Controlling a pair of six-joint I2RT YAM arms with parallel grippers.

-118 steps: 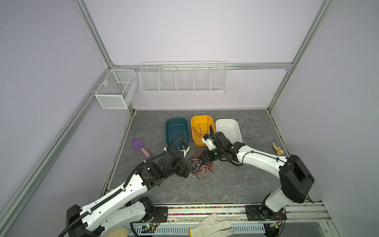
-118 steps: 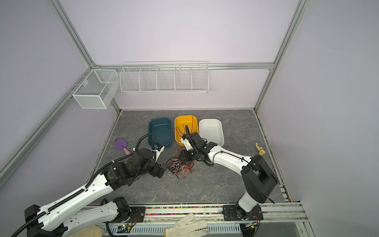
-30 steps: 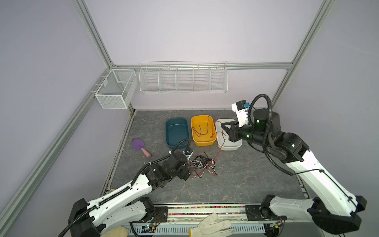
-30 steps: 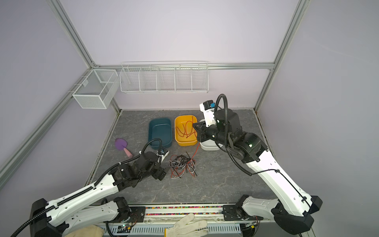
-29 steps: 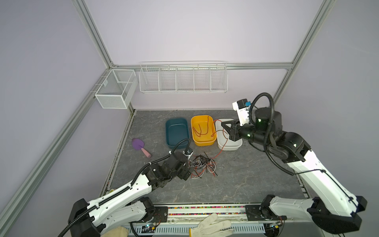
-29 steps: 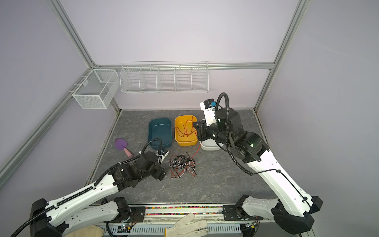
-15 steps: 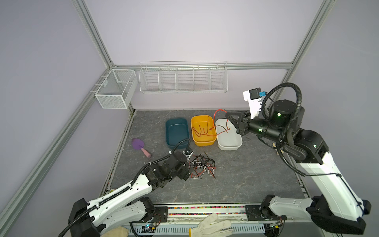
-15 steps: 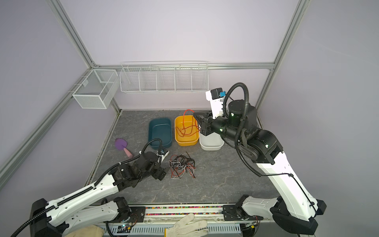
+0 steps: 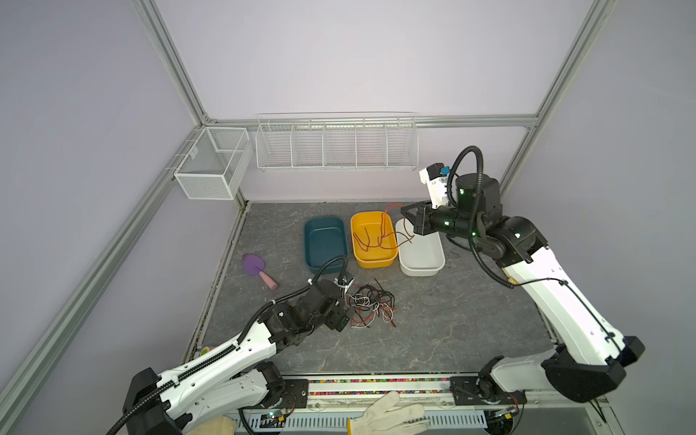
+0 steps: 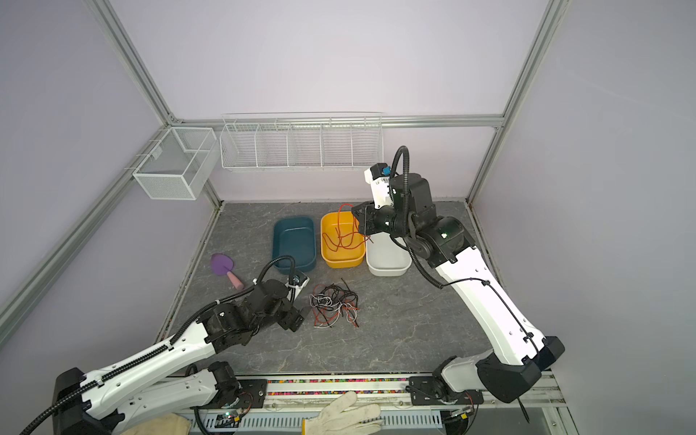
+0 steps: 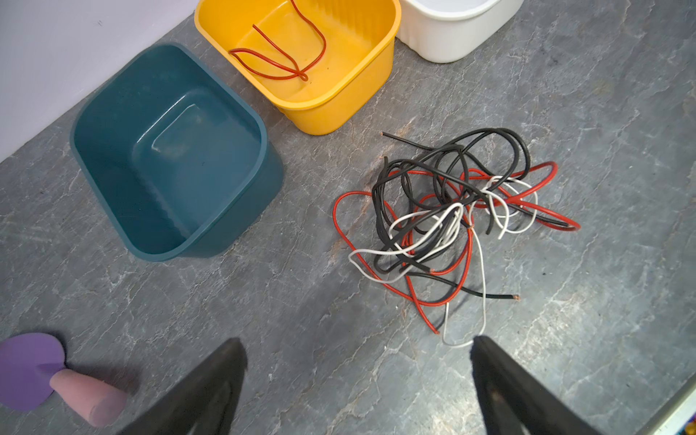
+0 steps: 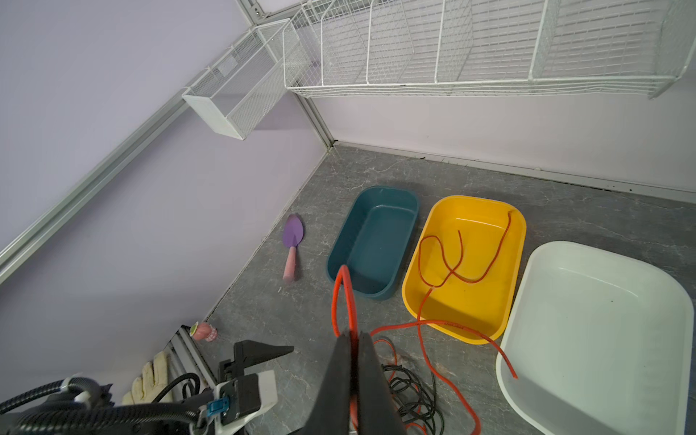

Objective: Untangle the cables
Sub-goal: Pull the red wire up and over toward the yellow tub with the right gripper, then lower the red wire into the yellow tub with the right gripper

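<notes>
Right hand (image 12: 356,337) raised above bins, jaws pinched tight on held red cable (image 12: 343,297). Cable loops past fingertips, loose ends hanging over yellow bin (image 9: 374,263) and white bin (image 9: 420,270). Loose red cable (image 11: 278,56) lies inside yellow bin. Left hand (image 11: 357,342) low over surface (image 9: 452,320), jaws spread wide, gripping nothing, just beside tangle of black, red, white cables (image 11: 452,214).

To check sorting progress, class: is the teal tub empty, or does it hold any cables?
Empty: the teal tub shows only its bare floor in both wrist views, with nothing lying inside.
</notes>
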